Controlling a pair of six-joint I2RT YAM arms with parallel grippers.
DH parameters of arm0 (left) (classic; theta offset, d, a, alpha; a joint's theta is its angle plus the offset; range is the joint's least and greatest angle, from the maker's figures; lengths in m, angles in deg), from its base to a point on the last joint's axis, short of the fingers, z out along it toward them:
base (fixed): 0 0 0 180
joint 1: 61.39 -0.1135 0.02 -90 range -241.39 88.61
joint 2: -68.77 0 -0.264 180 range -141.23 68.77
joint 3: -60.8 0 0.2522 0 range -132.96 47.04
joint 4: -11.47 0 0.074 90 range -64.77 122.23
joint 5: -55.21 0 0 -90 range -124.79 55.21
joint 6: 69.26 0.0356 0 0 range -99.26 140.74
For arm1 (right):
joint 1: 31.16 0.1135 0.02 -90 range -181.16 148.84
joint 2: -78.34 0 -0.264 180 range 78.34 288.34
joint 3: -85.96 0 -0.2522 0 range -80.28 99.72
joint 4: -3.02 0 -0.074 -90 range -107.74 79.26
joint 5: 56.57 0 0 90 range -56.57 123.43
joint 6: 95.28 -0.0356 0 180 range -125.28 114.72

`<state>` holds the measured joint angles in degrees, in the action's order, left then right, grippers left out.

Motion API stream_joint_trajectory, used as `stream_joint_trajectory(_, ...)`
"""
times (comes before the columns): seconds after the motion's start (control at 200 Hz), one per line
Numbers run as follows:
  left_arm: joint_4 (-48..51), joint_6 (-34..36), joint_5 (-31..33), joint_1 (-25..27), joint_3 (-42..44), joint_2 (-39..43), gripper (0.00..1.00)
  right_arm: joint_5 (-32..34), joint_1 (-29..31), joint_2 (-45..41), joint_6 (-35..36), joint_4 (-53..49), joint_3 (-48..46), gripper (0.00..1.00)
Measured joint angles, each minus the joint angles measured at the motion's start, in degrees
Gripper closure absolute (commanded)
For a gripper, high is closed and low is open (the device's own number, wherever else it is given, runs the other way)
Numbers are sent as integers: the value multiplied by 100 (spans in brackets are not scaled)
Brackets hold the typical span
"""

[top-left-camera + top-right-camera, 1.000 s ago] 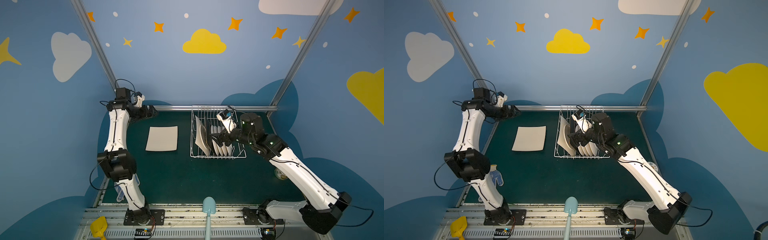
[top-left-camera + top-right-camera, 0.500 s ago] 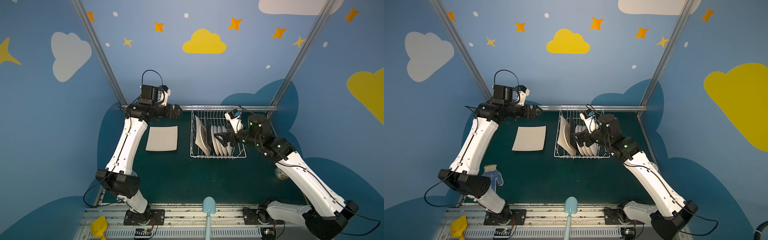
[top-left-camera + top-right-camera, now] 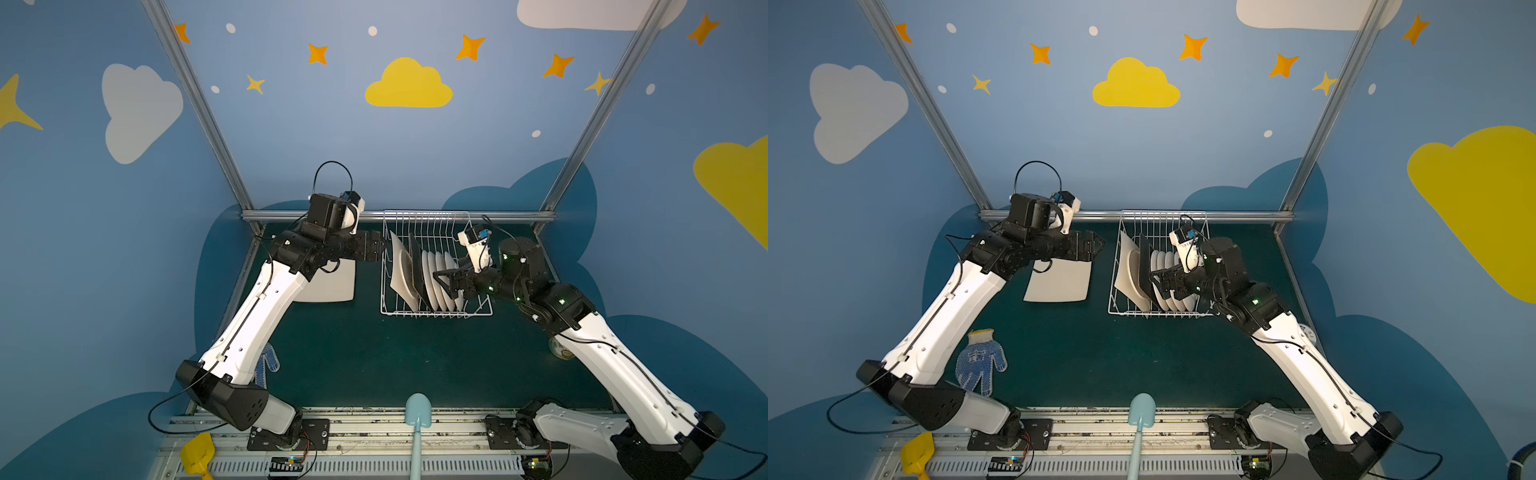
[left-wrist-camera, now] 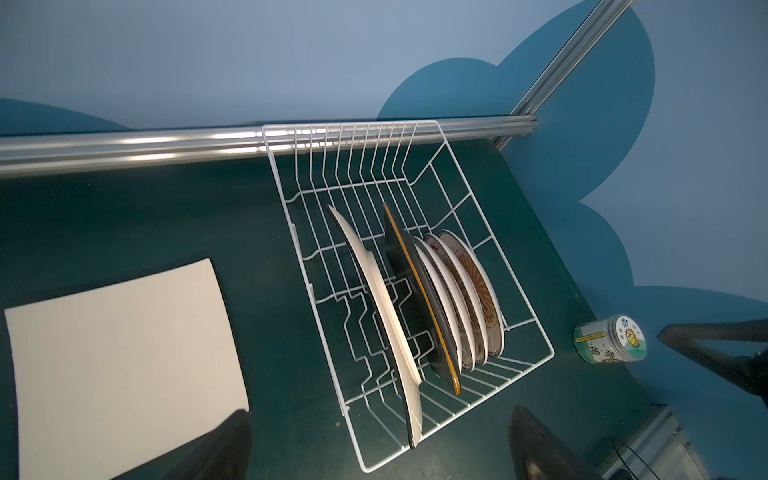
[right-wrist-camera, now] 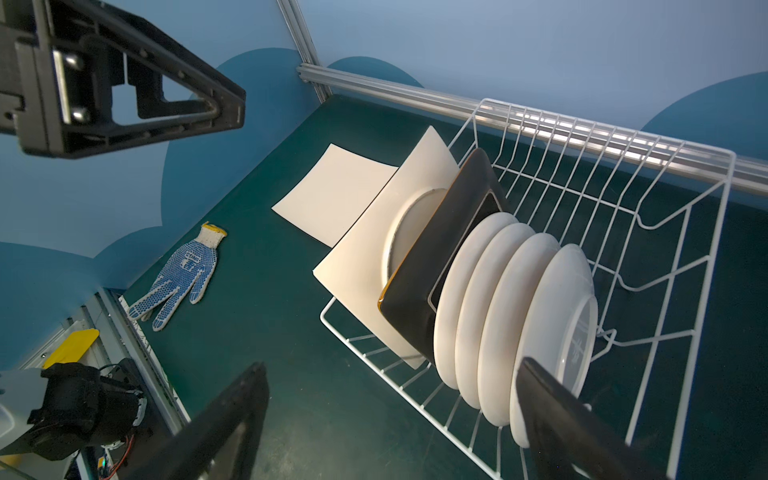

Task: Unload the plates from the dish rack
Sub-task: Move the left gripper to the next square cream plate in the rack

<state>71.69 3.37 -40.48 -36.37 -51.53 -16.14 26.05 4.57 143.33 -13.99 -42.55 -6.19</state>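
At the front edge, a pale blue shovel (image 3: 417, 411) and a yellow scoop (image 3: 198, 457) are seen on the metal base rails. Farther in, a blue-dotted work glove (image 3: 980, 361) is laid flat on the left side of the dark green counter (image 3: 374, 357). A small clear jar (image 4: 610, 338) with a printed label is stood on the right side, apart from the dish rack (image 4: 357, 166).

Beyond the glove, one cream-white square plate (image 3: 1059, 284) is laid flat on the counter, left of the rack and apart from it. The left claw (image 3: 1098, 246) is held above the far edge of this plate and pointed toward the rack's left side. Its jaws are spread wide and nothing is gripped.

The rack is set against the rear rail (image 4: 124, 149). Six plates are stood on edge in its nearer half. From left to right these are a second cream-white square plate (image 5: 361, 257), a black square plate (image 5: 436, 257) and four round white plates (image 5: 498, 299) packed close together. Red-orange print is seen on the round plates' faces in the left wrist view.

The right claw (image 3: 446, 282) is held over the round plates from the right, with its jaws apart and nothing clamped. One finger (image 5: 561, 415) is seen in front of the rightmost round plate; whether it is touched cannot be told.
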Motion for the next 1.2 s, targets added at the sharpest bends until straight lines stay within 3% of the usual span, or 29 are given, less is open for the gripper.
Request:
stream_joint_trajectory(0.25, -378, -750, 59, 260, 824, 17, 19, 35, 22, 2, -149, -20, -9, 8)
stream_joint_trajectory(0.521, -518, -1128, 4, 271, 868, -168, 23, 186, 55, 4, -203, -22, -28, 8)
stream_joint_trajectory(0.956, -647, -1185, -433, 400, 715, -1032, 41, 398, 85, 4, -310, -87, -120, 8)
stream_joint_trajectory(1.196, -634, -1051, -535, 407, 393, -1467, 46, 485, 87, 4, -313, -103, -127, 8)
